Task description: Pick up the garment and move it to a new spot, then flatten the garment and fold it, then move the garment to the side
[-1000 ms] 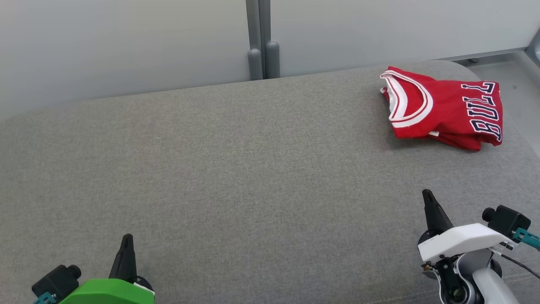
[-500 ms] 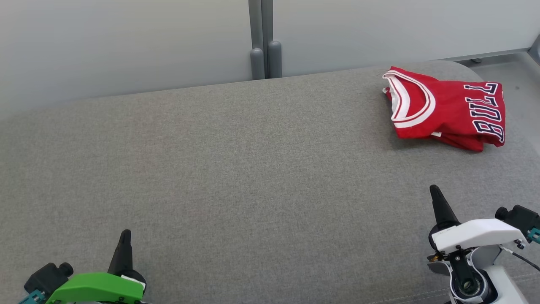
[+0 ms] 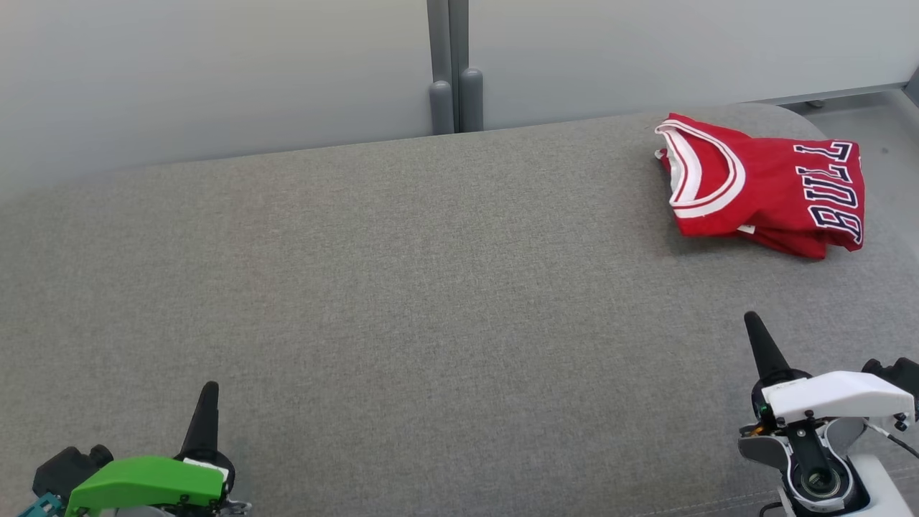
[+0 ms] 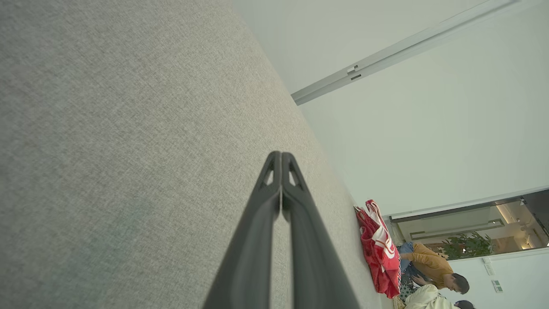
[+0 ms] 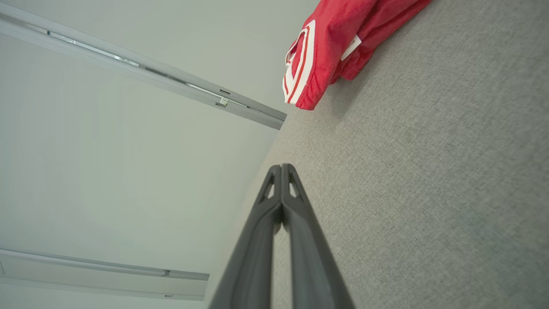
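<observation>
Comparing the head view with that of a second ago, the whole picture has slid slightly rightward, grey post (image 3: 456,93) and garment (image 3: 761,190) alike; that is the camera turning, not the things moving. The garment itself keeps the same shape and lie on the grey cushion (image 3: 431,287); red, folded into a compact packet, white-trimmed neckline toward the left gripper's side. It sits ahead of the right gripper (image 3: 752,319) and a little to its outer side, well apart from it; from the left gripper (image 3: 208,389) it is far ahead and far across to the right. Neither gripper touches cloth; both hang low and near the robot, over bare cushion. Each wrist view shows its own two dark fingers pressed together along their length, nothing between them; both are closed and empty, as they were a second ago. The right gripper has drifted a touch further outward than the scene did, though hardly at all. My judgement: the fold is done and the packet already lies off to the side; the arms look retired, so the task seems at or near its end.
</observation>
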Available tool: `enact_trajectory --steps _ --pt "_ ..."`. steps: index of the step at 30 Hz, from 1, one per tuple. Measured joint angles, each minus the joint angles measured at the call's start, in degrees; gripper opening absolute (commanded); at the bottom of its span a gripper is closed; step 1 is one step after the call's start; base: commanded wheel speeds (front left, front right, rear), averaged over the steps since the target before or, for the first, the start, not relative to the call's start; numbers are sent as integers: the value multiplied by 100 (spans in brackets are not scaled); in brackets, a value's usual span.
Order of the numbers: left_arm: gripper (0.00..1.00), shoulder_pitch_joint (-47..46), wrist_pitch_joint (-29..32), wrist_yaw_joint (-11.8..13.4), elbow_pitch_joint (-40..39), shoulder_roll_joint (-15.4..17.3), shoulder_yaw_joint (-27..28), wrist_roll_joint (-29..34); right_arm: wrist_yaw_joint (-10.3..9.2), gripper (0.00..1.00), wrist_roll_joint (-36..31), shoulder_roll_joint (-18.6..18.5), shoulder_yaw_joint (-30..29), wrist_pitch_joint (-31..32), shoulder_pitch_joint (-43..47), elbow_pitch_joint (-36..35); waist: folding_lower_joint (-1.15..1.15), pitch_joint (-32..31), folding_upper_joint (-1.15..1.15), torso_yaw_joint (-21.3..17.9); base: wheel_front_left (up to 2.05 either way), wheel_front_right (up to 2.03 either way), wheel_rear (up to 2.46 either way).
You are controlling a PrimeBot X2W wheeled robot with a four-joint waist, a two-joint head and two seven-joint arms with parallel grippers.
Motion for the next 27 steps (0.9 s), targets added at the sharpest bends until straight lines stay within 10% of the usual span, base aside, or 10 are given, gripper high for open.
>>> enact_trajectory --steps 27 --pt "0 -360 439 -404 254 13 307 -1803 400 0 1933 113 -648 489 -165 112 0 12 0 71 0 0 0"
